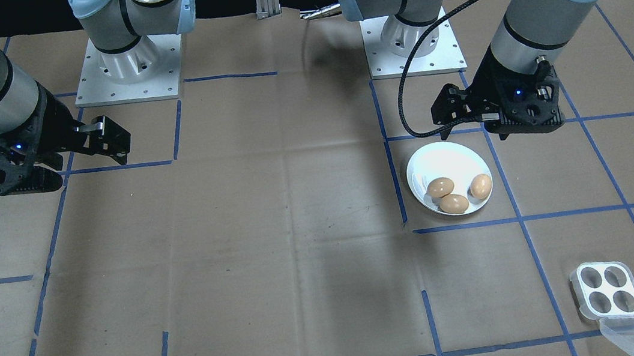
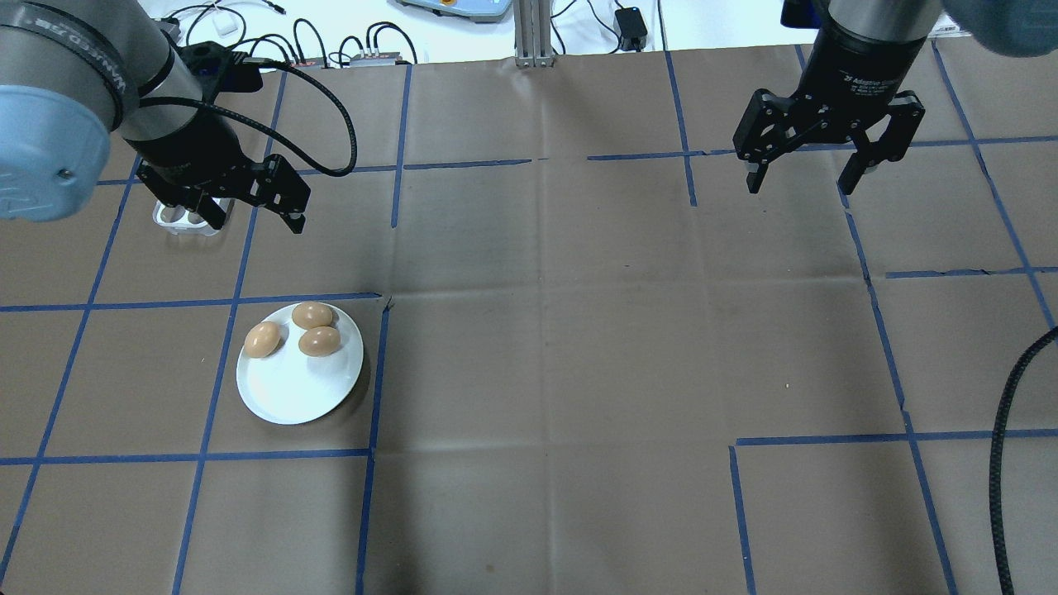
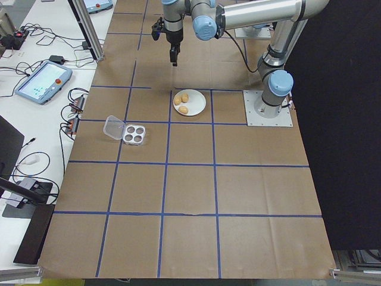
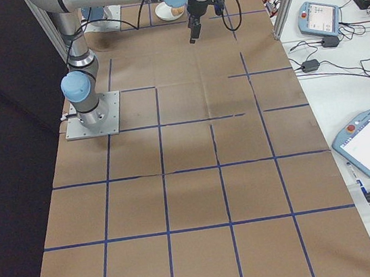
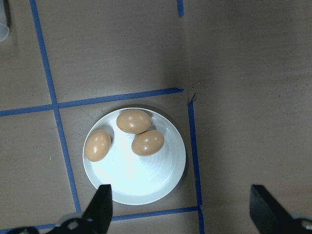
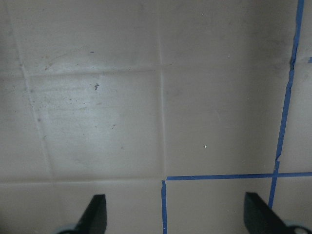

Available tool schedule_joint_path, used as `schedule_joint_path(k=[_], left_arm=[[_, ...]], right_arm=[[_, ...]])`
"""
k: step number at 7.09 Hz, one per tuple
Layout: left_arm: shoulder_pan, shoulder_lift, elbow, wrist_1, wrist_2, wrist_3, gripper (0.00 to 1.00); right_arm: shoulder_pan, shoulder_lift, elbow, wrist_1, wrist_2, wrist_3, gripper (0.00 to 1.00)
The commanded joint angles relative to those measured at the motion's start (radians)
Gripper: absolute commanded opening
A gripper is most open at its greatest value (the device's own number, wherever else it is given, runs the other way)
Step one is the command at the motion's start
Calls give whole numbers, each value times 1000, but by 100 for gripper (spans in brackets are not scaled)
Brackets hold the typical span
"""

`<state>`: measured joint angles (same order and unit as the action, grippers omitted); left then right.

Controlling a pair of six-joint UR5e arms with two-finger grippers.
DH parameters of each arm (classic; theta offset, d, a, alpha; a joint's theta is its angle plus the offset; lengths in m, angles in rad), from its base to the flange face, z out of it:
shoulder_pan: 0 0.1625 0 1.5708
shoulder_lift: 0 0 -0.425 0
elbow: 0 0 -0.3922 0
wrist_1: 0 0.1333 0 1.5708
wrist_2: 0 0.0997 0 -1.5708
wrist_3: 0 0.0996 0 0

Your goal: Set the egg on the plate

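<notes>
So the white plate (image 2: 299, 388) sits on the table (image 2: 545, 330) with three brown eggs (image 2: 300, 329) bunched on its far half (two touching, the third just beside them). Past it, the left end effector (image 2: 258, 207) hangs above the table, fingers apart, nothing in them. The egg tray (image 1: 606, 289) is empty. The right end effector (image 2: 803, 171) is well apart, also spread wide and empty.

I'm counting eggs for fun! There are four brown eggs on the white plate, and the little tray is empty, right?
Not quite: the plate holds three eggs, not four, as the left wrist view shows. The little tray is indeed empty, with all four cups bare.
</notes>
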<state>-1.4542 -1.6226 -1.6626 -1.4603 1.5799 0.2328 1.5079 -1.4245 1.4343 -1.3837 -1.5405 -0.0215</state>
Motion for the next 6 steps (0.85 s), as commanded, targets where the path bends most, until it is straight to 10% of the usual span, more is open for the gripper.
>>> schedule_joint_path(k=[1,6], left_arm=[[0,-2,-17,3,35,-3,99],[2,12,-23,0,35,-9,99]], right_arm=[[0,1,0,0,0,0,100],[0,1,0,0,0,0,100]])
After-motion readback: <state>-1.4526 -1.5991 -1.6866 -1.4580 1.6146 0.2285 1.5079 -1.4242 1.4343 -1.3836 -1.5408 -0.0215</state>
